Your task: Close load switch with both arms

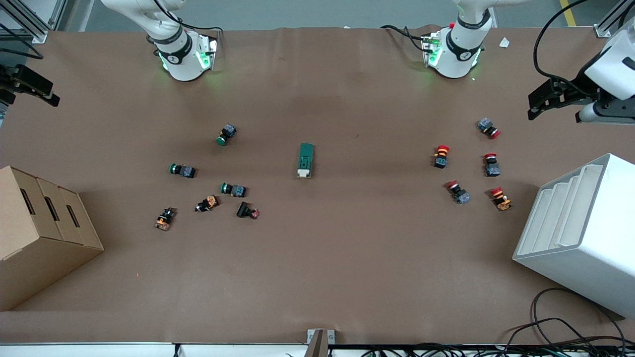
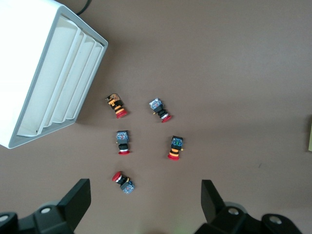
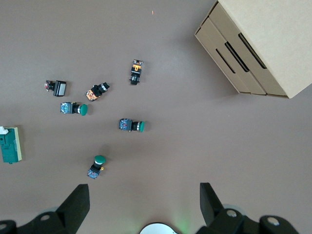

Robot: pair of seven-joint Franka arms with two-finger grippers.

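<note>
Load switch (image 1: 305, 160) lies mid-table, untouched; I judge it light, rigid, slippery plastic: pinch the green body, push the cream handle. My left gripper (image 2: 146, 202) and right gripper (image 3: 144, 202) wait spread wide at the table's ends

the load switch (image 1: 305, 160) lies mid-table between two button clusters, a box at each table end.
</note>
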